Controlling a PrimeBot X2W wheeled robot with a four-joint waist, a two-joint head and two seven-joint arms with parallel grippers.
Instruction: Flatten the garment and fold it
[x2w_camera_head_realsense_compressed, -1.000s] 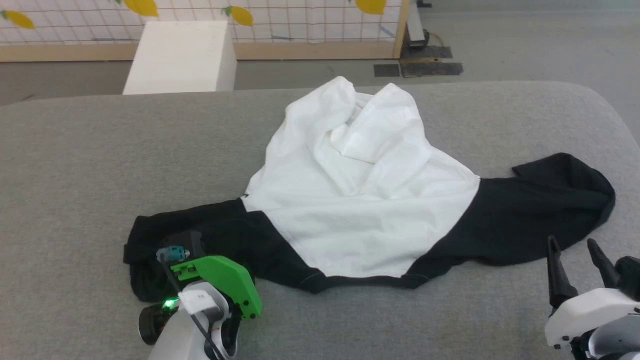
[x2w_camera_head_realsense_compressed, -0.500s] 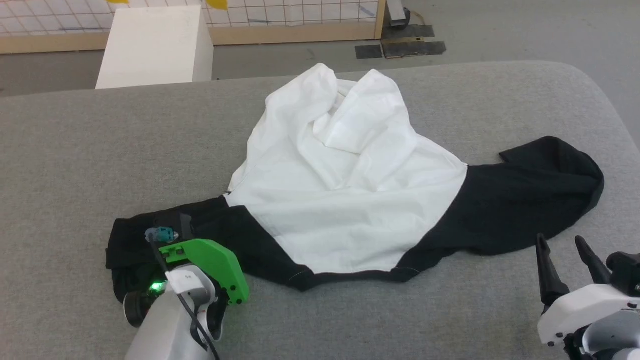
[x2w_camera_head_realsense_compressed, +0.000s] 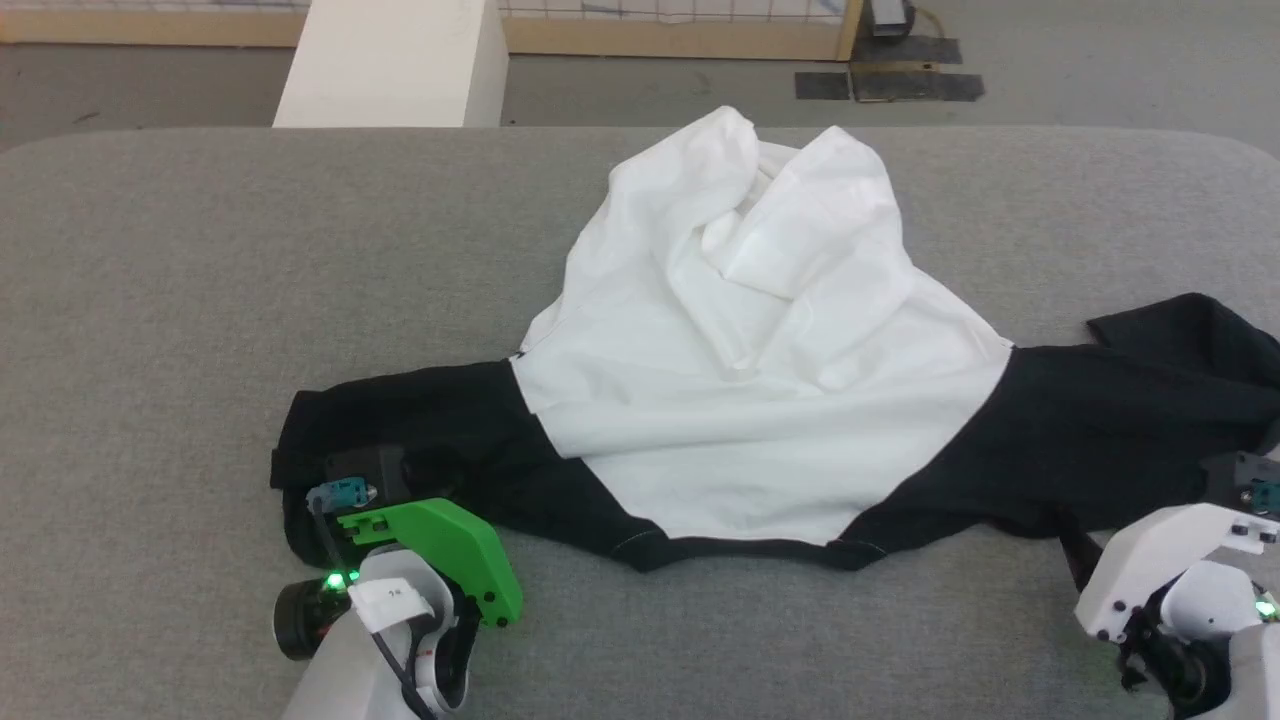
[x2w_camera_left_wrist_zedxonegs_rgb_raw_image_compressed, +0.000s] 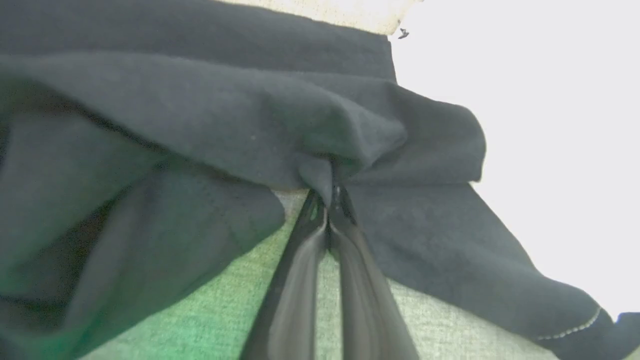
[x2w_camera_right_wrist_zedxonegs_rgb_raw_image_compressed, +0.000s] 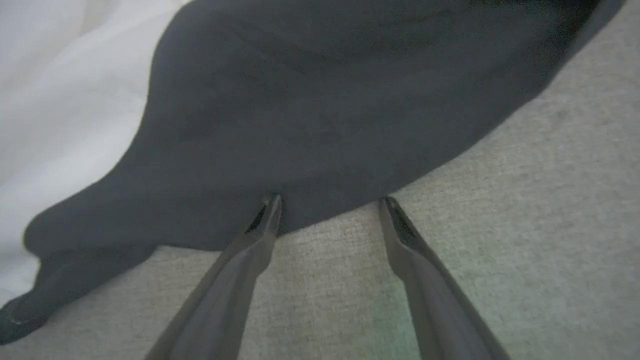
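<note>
The garment (x2w_camera_head_realsense_compressed: 760, 380) lies crumpled on the grey padded table (x2w_camera_head_realsense_compressed: 200, 280), its white body bunched toward the far edge. One black sleeve (x2w_camera_head_realsense_compressed: 430, 440) trails to the left and the other black sleeve (x2w_camera_head_realsense_compressed: 1100, 440) to the right. The chest print is hidden. My left gripper (x2w_camera_left_wrist_zedxonegs_rgb_raw_image_compressed: 330, 195) is shut, pinching a fold of the left sleeve (x2w_camera_left_wrist_zedxonegs_rgb_raw_image_compressed: 250, 130); its green wrist cover (x2w_camera_head_realsense_compressed: 430, 550) sits over that sleeve's end. My right gripper (x2w_camera_right_wrist_zedxonegs_rgb_raw_image_compressed: 331, 202) is closing, its fingertips (x2w_camera_right_wrist_zedxonegs_rgb_raw_image_compressed: 274, 205) touching the near edge of the right sleeve (x2w_camera_right_wrist_zedxonegs_rgb_raw_image_compressed: 325, 110).
A white box (x2w_camera_head_realsense_compressed: 400, 60) stands on the floor beyond the table's far edge. Behind it runs a wooden-framed grid fence (x2w_camera_head_realsense_compressed: 650, 35), with dark floor mats (x2w_camera_head_realsense_compressed: 890, 85) to its right. Bare grey table stretches to the left and along the near edge.
The head camera has shifted. My right gripper has come down to the right sleeve's edge, its fingers now under its wrist in the head view. The left gripper stays on the left sleeve.
</note>
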